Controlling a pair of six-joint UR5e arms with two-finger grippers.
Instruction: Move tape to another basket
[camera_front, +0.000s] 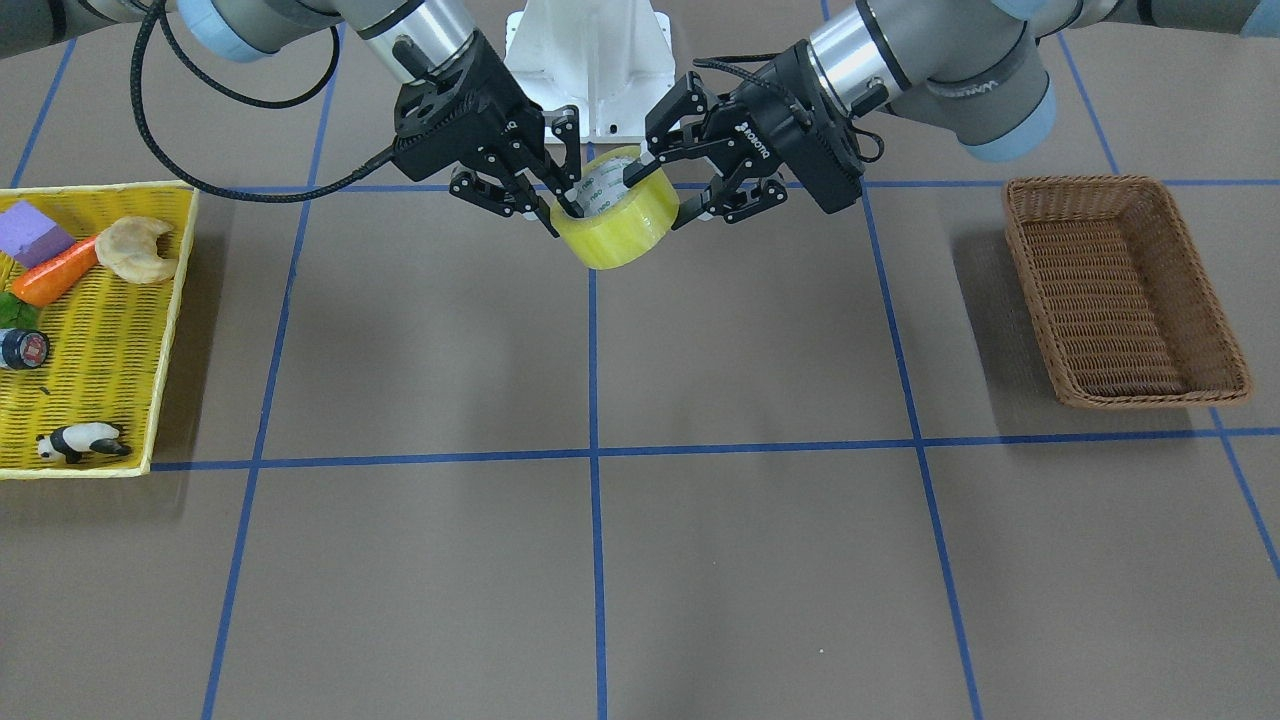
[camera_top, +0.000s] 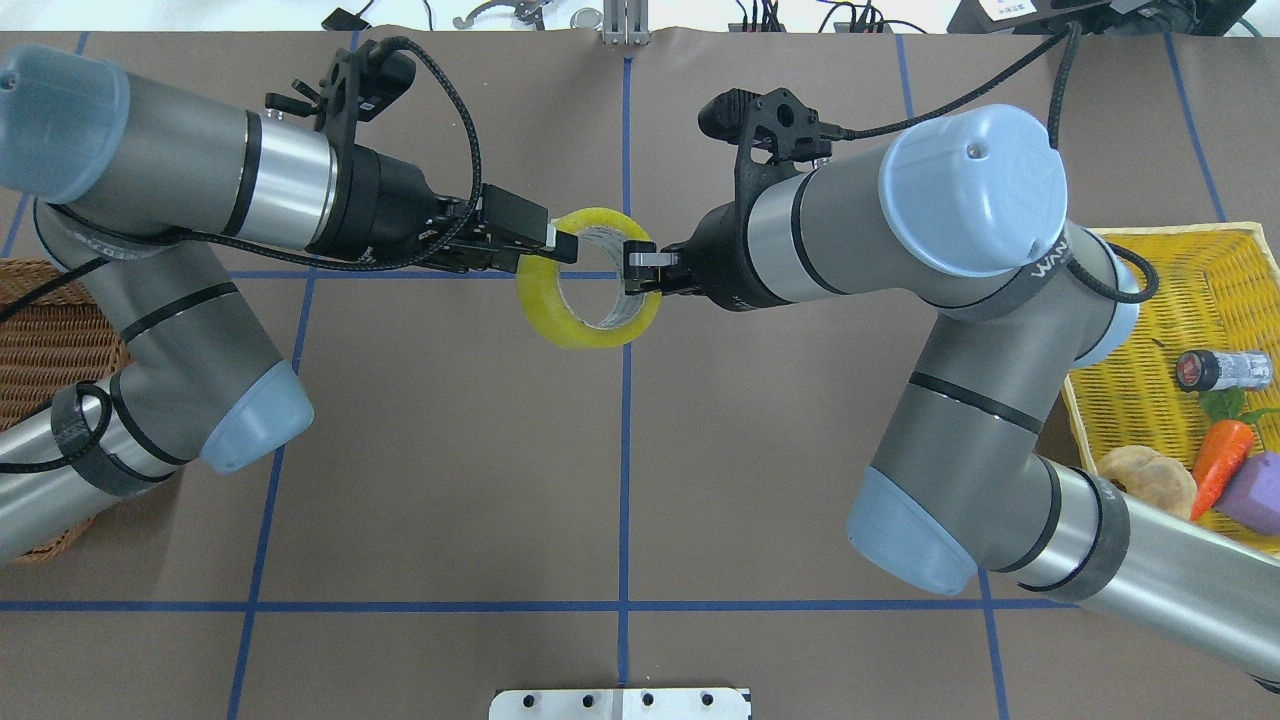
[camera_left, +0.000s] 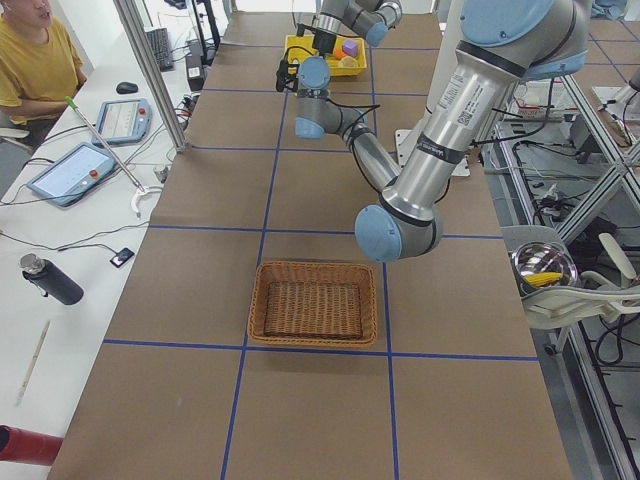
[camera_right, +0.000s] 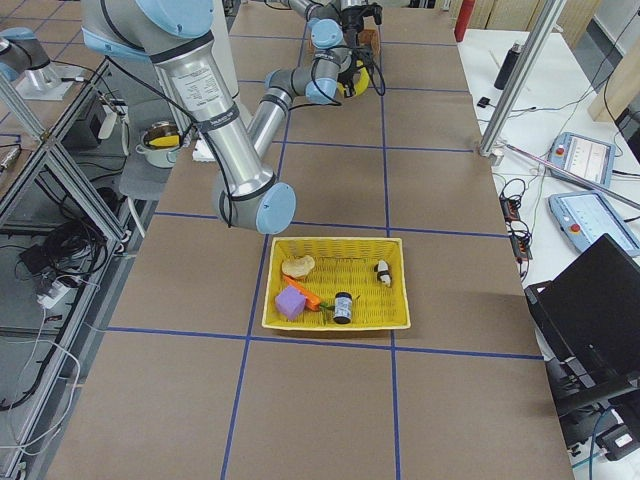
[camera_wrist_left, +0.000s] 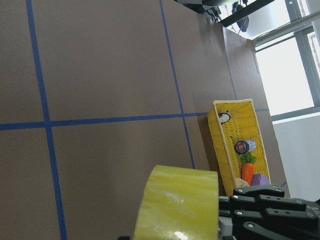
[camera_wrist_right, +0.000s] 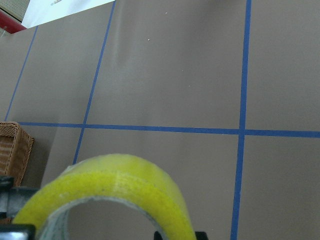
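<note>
- Tape (camera_front: 616, 222): roll held in the air above the table's middle blue line, tilted, between both grippers
- Right gripper (camera_front: 553, 205): fingers clamped on the roll's wall, one inside the core, one outside
- Left gripper (camera_front: 665, 190): fingers closing on the opposite wall
- Basket (camera_front: 1122, 285): brown wicker, well apart on the robot's left
- Yellow basket (camera_front: 165, 330): far side, holding carrot (camera_front: 55, 270), panda (camera_front: 82, 441), small dark roll (camera_front: 22, 349)

Brown tabletop (camera_front: 700, 560), blue tape grid lines (camera_front: 596, 452). Front-facing view, left edge: yellow mesh basket (camera_front: 160, 330) holding purple block (camera_front: 30, 233), carrot (camera_front: 55, 272) beside a croissant (camera_front: 138, 249), small dark roll with red label (camera_front: 22, 349), and panda figurine (camera_front: 82, 441) at its lower end.
</note>
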